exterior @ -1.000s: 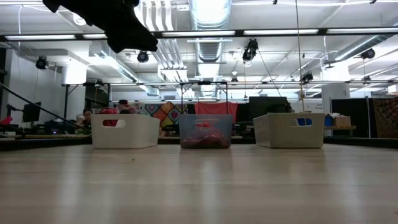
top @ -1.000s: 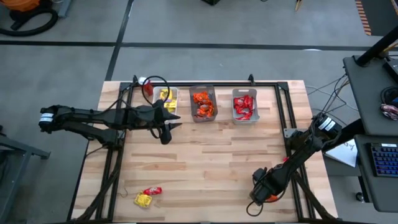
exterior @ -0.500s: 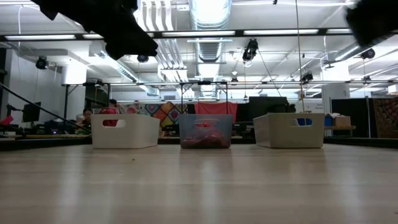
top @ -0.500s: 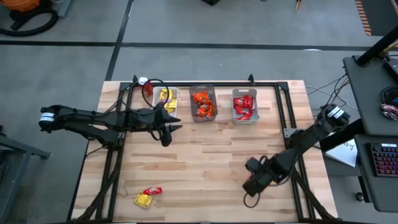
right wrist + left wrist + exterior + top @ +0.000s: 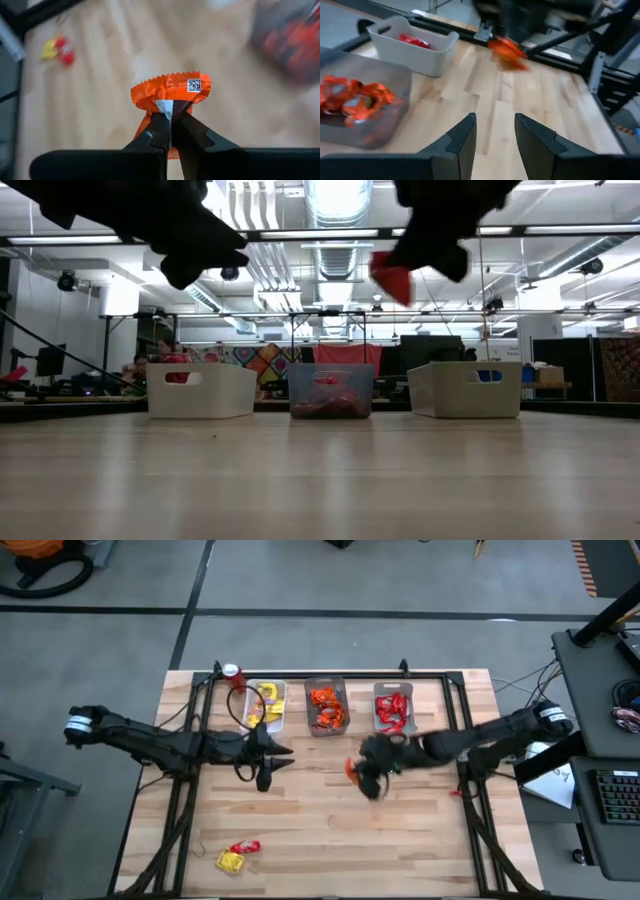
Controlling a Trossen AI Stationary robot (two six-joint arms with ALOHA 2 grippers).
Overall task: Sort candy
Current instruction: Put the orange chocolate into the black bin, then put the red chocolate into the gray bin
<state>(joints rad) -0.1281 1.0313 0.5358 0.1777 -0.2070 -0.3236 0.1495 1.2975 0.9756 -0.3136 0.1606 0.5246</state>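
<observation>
**Orange candy in transit toward the bins**

Desk (image 5: 330, 820): we see pale wood planks, mostly bare beneath both arms. Three bins sit at its far edge: the yellow bin (image 5: 266, 705) just ahead of the left hand, the orange bin (image 5: 327, 707) ahead and left of the right hand, the red bin (image 5: 394, 709) almost directly ahead of it.

Right hand (image 5: 362, 772): raised over mid-desk, fingers (image 5: 161, 131) pinched on an orange candy (image 5: 171, 92) across the middle of its wrapper, the packet showing both above and below the tips.

Left hand (image 5: 492, 132): we find it hovering just short of the yellow bin, fingers narrowly parted, holding nothing.

Stray candy: a yellow piece (image 5: 229, 861) and a red piece (image 5: 245, 847), touching, lie near the desk's front edge, well behind the left hand.

Our judgement on the step: carry the orange candy forward and slightly left until it hangs over the orange bin's middle, then lower before letting go. The grip is across the packet's middle, so a smooth, unhurried swing should keep it from slipping out. We would watch the red bin beside it; a release too far right would missort.
</observation>
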